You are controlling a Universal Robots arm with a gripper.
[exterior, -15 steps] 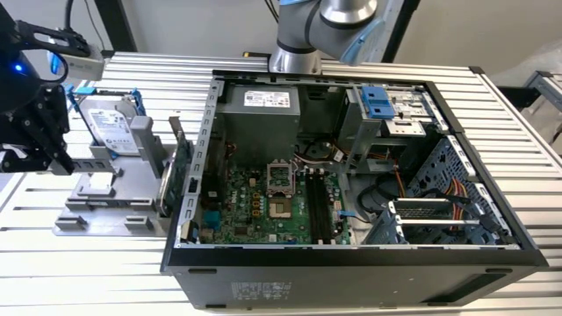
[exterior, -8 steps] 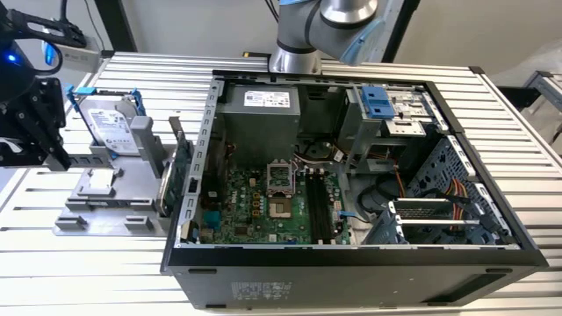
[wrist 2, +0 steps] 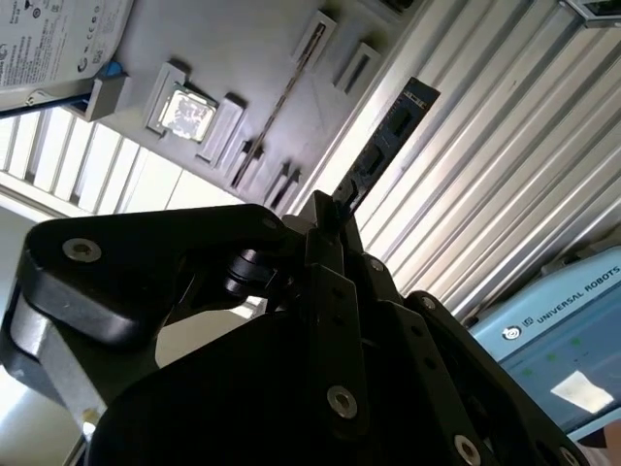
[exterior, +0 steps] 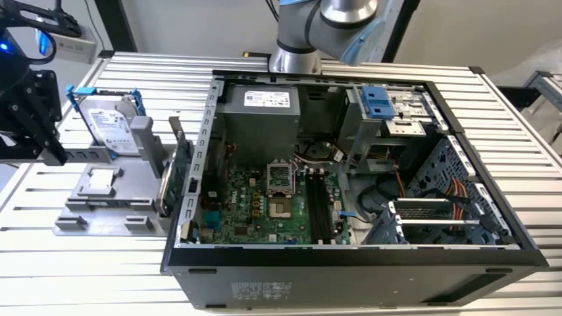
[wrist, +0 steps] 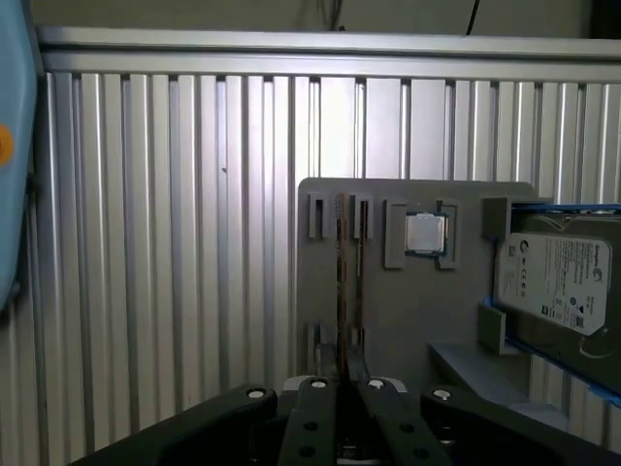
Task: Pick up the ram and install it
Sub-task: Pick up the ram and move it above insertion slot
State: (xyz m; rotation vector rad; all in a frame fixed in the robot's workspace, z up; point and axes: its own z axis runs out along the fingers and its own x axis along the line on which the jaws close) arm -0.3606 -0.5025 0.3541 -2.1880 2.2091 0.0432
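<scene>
The ram (wrist 2: pixel 384 144) is a thin dark stick with black chips, and my gripper (wrist 2: pixel 331 212) is shut on its lower end. It juts out from the fingers above the slatted table, apart from the grey fixture (wrist 2: pixel 243 49). In the first wrist view the ram (wrist: pixel 341 282) shows edge-on as a thin line rising from the gripper (wrist: pixel 342 377). In the exterior view the black gripper (exterior: pixel 44 141) hangs at the far left, left of the fixture (exterior: pixel 110 197) and well away from the open computer case (exterior: pixel 351 260). The motherboard's long memory slots (exterior: pixel 318 207) lie inside the case.
On the fixture stand a silver hard drive in a blue frame (exterior: pixel 112 128), a small square chip (exterior: pixel 102 176) and an upright green expansion card (exterior: pixel 181 172). The case's metal walls enclose the motherboard. The arm's base (exterior: pixel 294 56) stands behind the case.
</scene>
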